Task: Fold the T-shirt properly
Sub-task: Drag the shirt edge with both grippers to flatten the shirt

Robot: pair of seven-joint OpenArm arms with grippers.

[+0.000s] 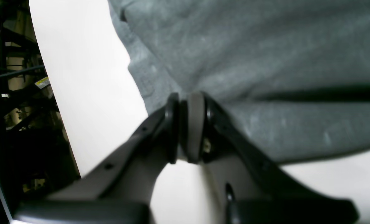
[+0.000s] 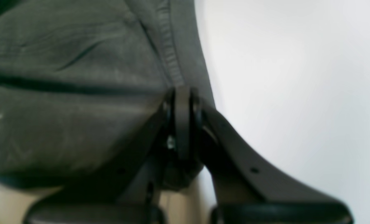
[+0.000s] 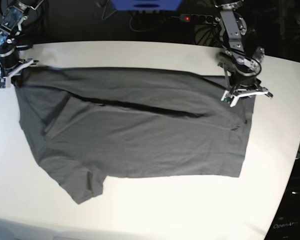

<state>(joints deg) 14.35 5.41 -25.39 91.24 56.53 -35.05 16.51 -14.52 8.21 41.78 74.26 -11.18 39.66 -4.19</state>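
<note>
The dark grey T-shirt lies spread across the white table, with a long crease running through its upper half and one sleeve sticking out at the lower left. My left gripper is at the shirt's right edge. The left wrist view shows that gripper shut on a pinch of the cloth. My right gripper is at the shirt's far left corner. Seen from the right wrist, it is shut on the stitched hem of the shirt.
A power strip with a red light and a blue object sit behind the table's far edge. The table's curved right edge drops to dark floor. Dark frame clutter lies beyond the table edge in the left wrist view.
</note>
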